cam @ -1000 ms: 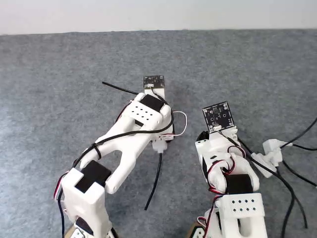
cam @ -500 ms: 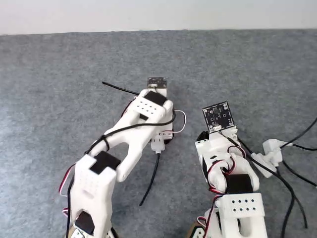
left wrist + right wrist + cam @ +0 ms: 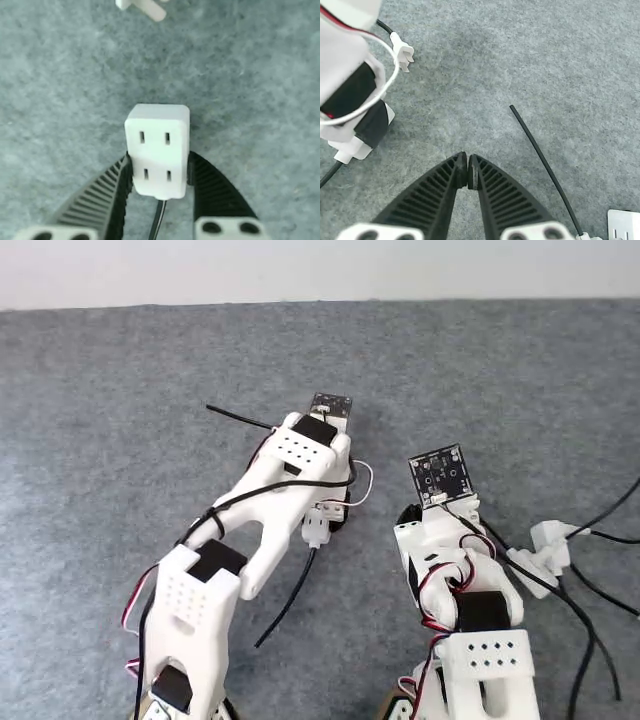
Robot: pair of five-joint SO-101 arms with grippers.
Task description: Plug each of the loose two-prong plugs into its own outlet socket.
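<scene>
We see the left gripper (image 3: 157, 172) clamping a white socket block (image 3: 157, 145) by its long sides near the middle of the table (image 3: 500, 370), slots facing up, its black cord (image 3: 288, 602) trailing toward 7 o'clock, a loose plug (image 3: 142, 7) cut off at the edge beyond it, while the right gripper (image 3: 468, 171) has its fingertips (image 3: 461, 167) pressed together.

1. Place: robotics lab, bench test set-up.
2. Table (image 3: 110, 390): covered in grey felt-like matting.
3. Wall (image 3: 300, 270): plain white, behind the table.
4. Left arm (image 3: 262, 525), right arm (image 3: 480, 625): white printed shells, exposed red and black servo wiring.
5. Camera board (image 3: 440, 475): uncased, on the right arm's wrist.
</scene>
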